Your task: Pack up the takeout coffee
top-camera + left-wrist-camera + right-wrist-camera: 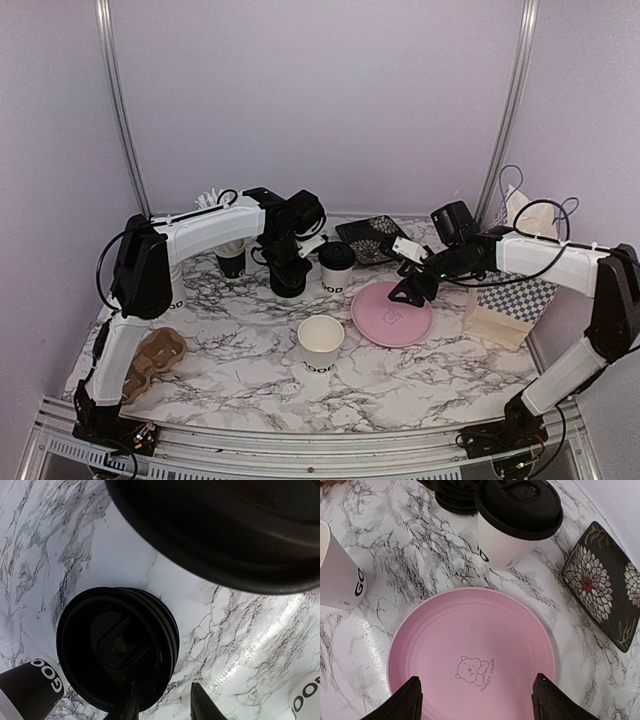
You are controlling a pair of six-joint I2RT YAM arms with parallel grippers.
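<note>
Lavender walls stand behind the white marble table (420,390). At the far middle, the left gripper (165,707) hangs over the edge of a stack of black plastic lids (115,650), its fingers a little apart and holding nothing. Just right of the stack stands a white paper cup with a black lid (336,266); an open white paper cup (320,340) stands nearer. The right gripper (477,700), fingers wide apart, hovers over a round pink plate (470,645). A checkered paper bag (510,300) stands at the right.

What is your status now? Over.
Left claw open, at the black lid stack. Right claw open above the pink plate. Open cup has no lid yet.
</note>
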